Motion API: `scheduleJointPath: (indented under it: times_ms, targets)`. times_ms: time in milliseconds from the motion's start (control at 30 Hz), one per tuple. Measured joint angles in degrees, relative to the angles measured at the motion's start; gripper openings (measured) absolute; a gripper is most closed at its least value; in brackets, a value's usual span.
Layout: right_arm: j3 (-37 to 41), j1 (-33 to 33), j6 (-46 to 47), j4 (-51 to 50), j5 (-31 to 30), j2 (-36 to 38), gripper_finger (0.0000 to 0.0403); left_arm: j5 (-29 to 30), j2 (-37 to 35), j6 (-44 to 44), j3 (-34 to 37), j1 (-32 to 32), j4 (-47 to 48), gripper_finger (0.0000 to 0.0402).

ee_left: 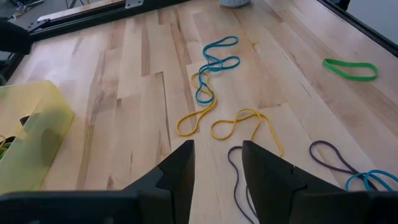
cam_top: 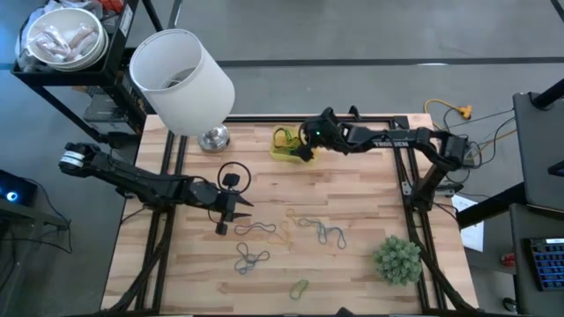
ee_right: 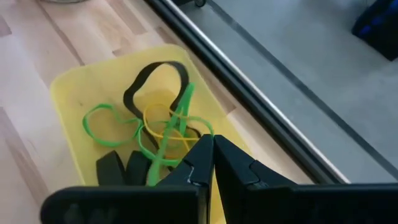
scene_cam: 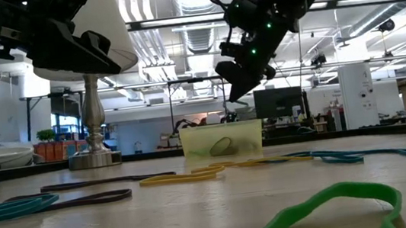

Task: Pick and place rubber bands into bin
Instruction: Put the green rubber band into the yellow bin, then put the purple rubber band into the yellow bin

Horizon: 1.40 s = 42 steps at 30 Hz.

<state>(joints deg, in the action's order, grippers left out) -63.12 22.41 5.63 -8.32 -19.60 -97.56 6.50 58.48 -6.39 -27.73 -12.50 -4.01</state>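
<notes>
- Bin (ee_right: 74,99) at the table's far edge, holding green, black and yellow rubber bands (ee_right: 155,134).
- Right gripper (ee_right: 211,149) above it, clenched on a green band (ee_right: 171,134).
- Left gripper (ee_left: 217,168) released (over loose bands mid-table).

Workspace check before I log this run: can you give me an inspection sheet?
Surface: wooden table, bare between the items.
Job's things: yellow bin at the far edge holds black, green and yellow rubber bands; more loose bands lie on the table's near half, one green band nearest the front.
Clutter: lamp with white shade, small green plant.
Grippers: right gripper shut on a green band over the bin; left gripper open above the loose bands.
Cables: yellow cord and dark wires off the table's right side.
Surroundings: shelf with white bowl; open room behind.
</notes>
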Motion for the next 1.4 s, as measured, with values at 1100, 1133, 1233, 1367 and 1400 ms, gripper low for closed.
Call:
scheduleJointPath:
  times_ms: [1100,1133,1233,1367,1400]
  targets:
    - [0.68,-3.02,-1.58,1.35,7.59,0.59,0.0134,-0.06,2.04,2.85,2.26,0.01,0.36,0.0118]
    - [0.69,-3.84,-1.96,1.16,8.10,1.08,0.0133,-0.07,2.79,3.08,2.60,-0.01,0.14,0.0118]
    - [0.73,-6.84,-4.04,1.25,8.12,2.48,0.0128,-0.17,4.91,5.36,3.39,0.00,0.41,0.0118]
    - [0.86,-11.30,-7.29,0.95,8.15,3.78,0.0120,-0.42,8.24,10.06,3.43,-0.01,0.04,0.0118]
    - [0.88,-12.40,-7.70,0.83,8.15,4.09,0.0118,-0.69,9.24,11.38,3.43,-0.01,-0.03,0.0118]
